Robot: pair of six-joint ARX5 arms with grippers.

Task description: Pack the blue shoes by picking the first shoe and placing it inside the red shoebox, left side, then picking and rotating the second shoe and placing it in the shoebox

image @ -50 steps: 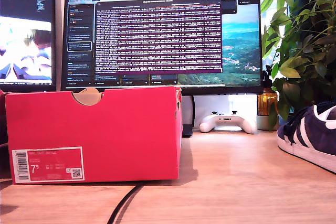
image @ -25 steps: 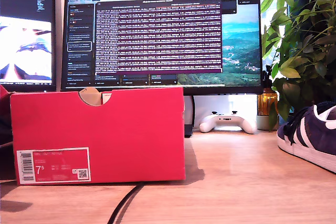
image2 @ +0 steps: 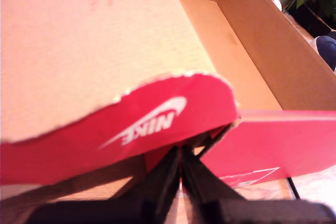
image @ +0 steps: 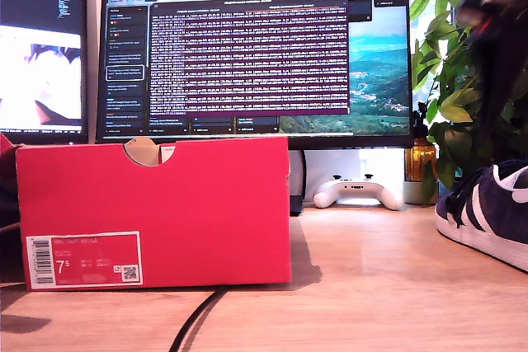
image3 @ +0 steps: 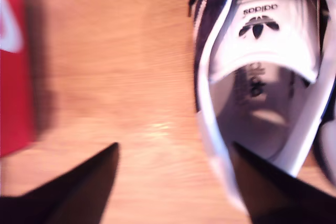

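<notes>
Pinched tight, my first pincer [image2: 180,174] has its two fingers clamped on a flap of the red shoebox [image: 157,204], the one printed with the white Nike mark, and the box's bare cardboard inside shows beyond. One box, standing on the table [image: 371,286] at the exterior view's left. My second pincer [image3: 176,182] hangs wide open, holding nothing, over the one blue shoe [image3: 262,77] in sight, which sits on the table at the exterior view's right. Behind: two monitors [image: 256,51], one white game controller [image: 358,191], one leafy plant [image: 462,63].
</notes>
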